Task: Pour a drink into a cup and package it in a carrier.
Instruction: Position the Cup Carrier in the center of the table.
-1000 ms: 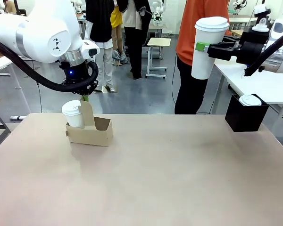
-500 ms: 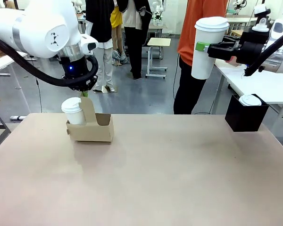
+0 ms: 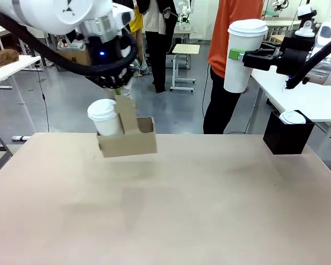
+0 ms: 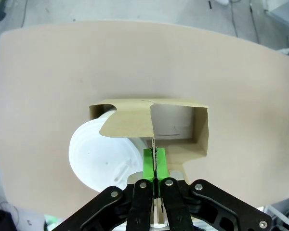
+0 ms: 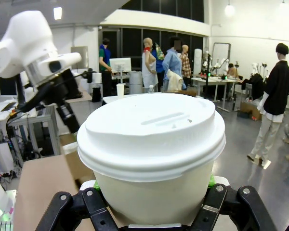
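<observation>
My left gripper is shut on the upright centre handle of the brown cardboard carrier, which hangs above the table's far left part. A lidded white cup stands in the carrier's left hole. In the left wrist view the green pads pinch the handle of the carrier, with the cup's lid to the left. High at the right, my right gripper is shut on a second lidded white cup, whose lid sits close in the right wrist view. The drink is out of view.
A black box with a white lid on top stands at the table's far right edge. A person in an orange shirt stands behind the table near my right gripper. The tan tabletop spreads out below.
My left arm has lifted the carrier with its cup off the table and carried it up and to the right. The right arm and its cup have stayed put.
</observation>
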